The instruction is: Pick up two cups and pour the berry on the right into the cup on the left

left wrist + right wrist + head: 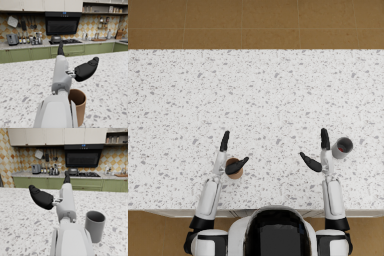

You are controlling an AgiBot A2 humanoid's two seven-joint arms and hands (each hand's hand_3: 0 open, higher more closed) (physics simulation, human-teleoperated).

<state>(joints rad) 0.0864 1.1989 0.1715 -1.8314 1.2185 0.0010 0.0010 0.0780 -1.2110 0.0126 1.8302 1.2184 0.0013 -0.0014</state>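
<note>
Two cups stand on a speckled white counter (256, 100). The brown cup (234, 168) stands upright near the counter's front edge, just beside the left hand (228, 157) on its inner side; in the left wrist view its open mouth shows no contents. The grey cup (342, 147) stands just beside the right hand (320, 152) on its outer side; the head view shows a small red berry (341, 149) inside it, while the right wrist view shows only the dark interior.

Left hand: spread wide and holding nothing, the fingers (60, 48) extended forward along the forearm and the thumb (86, 69) angled out above the brown cup's rim. Whether the thumb touches the rim cannot be told.

Right hand: likewise spread wide and holding nothing, the fingers (66, 177) pointing forward and the thumb (40, 196) splayed inward, away from the grey cup. Both white forearms reach over the counter, roughly parallel.

Behind the counter stand green cabinets (25, 53) and a stove (63, 41).
</note>
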